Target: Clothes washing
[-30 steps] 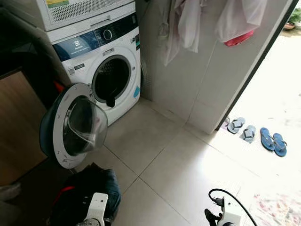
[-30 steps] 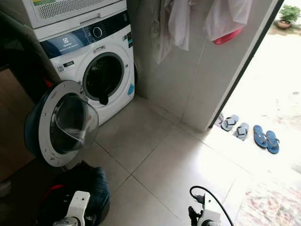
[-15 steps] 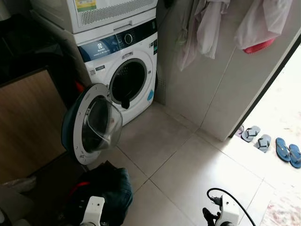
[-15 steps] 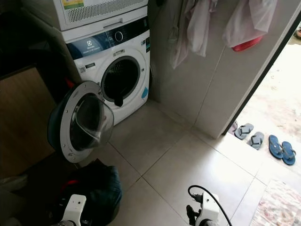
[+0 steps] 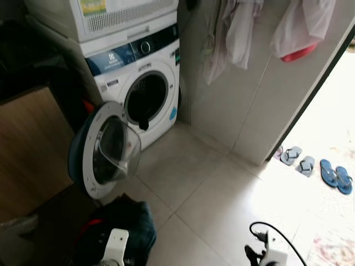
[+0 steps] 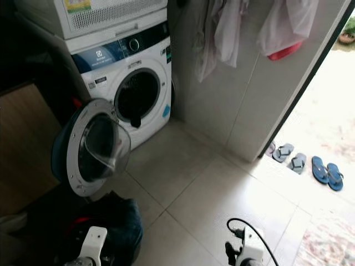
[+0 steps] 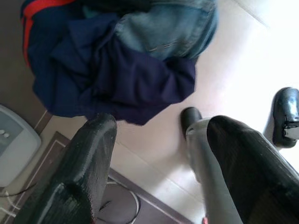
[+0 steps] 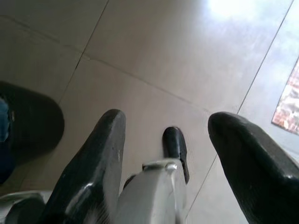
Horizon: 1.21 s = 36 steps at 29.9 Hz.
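A white front-loading washing machine (image 5: pixel 138 77) stands against the back wall, its round door (image 5: pixel 105 149) swung wide open to the left. A dark garment (image 5: pixel 143 123) hangs over the lower lip of the drum opening. On the floor in front of the door lies a heap of clothes (image 5: pixel 119 227), which the left wrist view shows as jeans, navy cloth and a red edge (image 7: pixel 121 60). My left gripper (image 7: pixel 161 128) hangs open just above and beside the heap, holding nothing. My right gripper (image 8: pixel 168 121) hangs open over bare tile.
A second white appliance (image 5: pixel 105 16) sits on top of the washer. A wooden cabinet (image 5: pixel 28 149) is at the left. Garments (image 5: pixel 233 27) hang on the tiled wall. Grey slippers (image 5: pixel 291 155) and blue flip-flops (image 5: pixel 335 176) lie at the bright doorway. A flat scale (image 7: pixel 14 149) lies near the heap.
The head camera has swung, so the washer sits further right in the picture than a second ago. The washer door and the heap have not moved; both arms have.
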Motion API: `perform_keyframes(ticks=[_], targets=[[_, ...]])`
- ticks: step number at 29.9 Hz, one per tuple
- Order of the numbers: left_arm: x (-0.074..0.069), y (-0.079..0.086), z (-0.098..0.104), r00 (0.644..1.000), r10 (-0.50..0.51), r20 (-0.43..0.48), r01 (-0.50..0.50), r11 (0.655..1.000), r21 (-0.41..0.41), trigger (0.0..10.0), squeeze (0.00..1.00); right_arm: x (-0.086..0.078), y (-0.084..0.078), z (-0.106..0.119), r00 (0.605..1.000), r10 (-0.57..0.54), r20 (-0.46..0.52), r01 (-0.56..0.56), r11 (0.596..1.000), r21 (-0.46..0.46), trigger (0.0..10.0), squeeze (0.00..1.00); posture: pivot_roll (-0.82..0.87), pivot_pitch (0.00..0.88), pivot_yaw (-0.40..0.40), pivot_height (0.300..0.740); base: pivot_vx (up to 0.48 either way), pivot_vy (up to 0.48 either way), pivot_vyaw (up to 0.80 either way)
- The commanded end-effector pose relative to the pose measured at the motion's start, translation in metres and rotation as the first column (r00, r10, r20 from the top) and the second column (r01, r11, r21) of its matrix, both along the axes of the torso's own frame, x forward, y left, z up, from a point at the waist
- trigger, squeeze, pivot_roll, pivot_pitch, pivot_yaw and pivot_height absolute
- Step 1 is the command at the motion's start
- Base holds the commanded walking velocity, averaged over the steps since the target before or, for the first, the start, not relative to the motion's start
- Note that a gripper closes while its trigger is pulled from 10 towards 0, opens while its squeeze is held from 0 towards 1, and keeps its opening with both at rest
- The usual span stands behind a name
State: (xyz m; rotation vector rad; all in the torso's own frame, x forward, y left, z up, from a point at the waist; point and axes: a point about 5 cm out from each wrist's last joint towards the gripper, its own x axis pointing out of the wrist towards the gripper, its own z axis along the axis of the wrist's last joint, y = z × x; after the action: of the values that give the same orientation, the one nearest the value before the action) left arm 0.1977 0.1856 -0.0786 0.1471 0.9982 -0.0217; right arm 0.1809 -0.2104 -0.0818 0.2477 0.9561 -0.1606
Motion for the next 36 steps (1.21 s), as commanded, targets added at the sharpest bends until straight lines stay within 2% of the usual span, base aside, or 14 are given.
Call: perform_keyframes(ticks=[1, 20, 25, 36], targets=[[-0.0008, -0.0035, -0.0009, 1.0, -0.009, -0.005, 0.009, 1.0, -0.001, 10.0, 0.0, -0.0019, -0.0067, 0.0004, 1.0, -0.013, -0.007, 0.013, 1.0, -0.014, 10.0, 0.0, 0.05, 0.081, 0.003, 0.74, 0.0, 0.0, 0.0], [-0.0016, -0.0036, -0.0013, 1.0, 0.01, -0.009, -0.01, 1.0, -0.014, 10.0, 0.0, -0.0018, -0.0065, 0.0004, 1.0, -0.015, -0.004, 0.015, 1.0, -0.012, 10.0, 0.0, 0.05, 0.079, 0.0, 0.74, 0.0, 0.0, 0.0], [-0.0022, -0.0027, -0.0015, 1.0, -0.001, -0.01, 0.001, 1.0, -0.011, 10.0, 0.0, -0.0026, -0.0052, -0.0002, 1.0, -0.01, -0.004, 0.01, 1.0, -0.009, 10.0, 0.0, 0.04, 0.061, 0.007, 0.74, 0.0, 0.434, 0.0], [-0.0035, -0.0011, -0.002, 1.0, -0.019, -0.017, 0.019, 1.0, 0.006, 10.0, 0.0, -0.0041, -0.0032, -0.0013, 1.0, -0.01, -0.007, 0.01, 1.0, -0.006, 10.0, 0.0, 0.04, 0.034, 0.013, 0.74, 0.0, 0.0, 0.0]])
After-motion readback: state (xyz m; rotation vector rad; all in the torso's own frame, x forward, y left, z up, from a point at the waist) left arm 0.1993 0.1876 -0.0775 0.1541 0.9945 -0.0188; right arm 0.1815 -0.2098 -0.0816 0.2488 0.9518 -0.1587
